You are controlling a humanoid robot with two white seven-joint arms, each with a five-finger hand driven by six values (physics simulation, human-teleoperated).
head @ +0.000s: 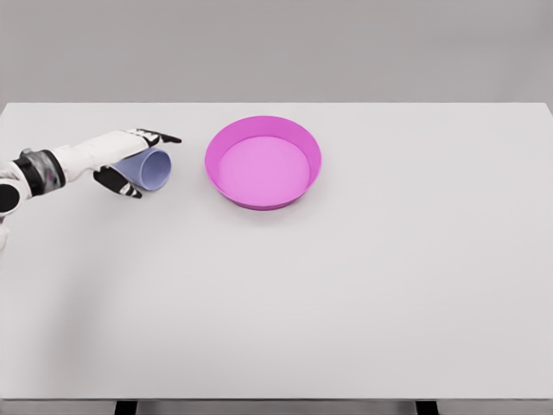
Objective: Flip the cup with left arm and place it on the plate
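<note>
Presently the left hand (130, 160) is open round the cup (149, 168), fingers above and thumb below its wall, the arm entering from the picture's left edge. The cup is pale lilac-blue and lies tilted on its side at the left of the desk (346, 285), its open mouth turned toward the camera and the pink plate (263, 162), which stands just to its right, apart from it. The right hand is not in view. In the inspector's judgement the cup is a light, rigid, thin-walled vessel with a smooth and probably slippery surface; a grip across the middle of the wall should suit it, provided the pressure is moderate. Turning it upright risks rotation within the fingers. The plate's raised rim calls for a clear lift before lowering.
</note>
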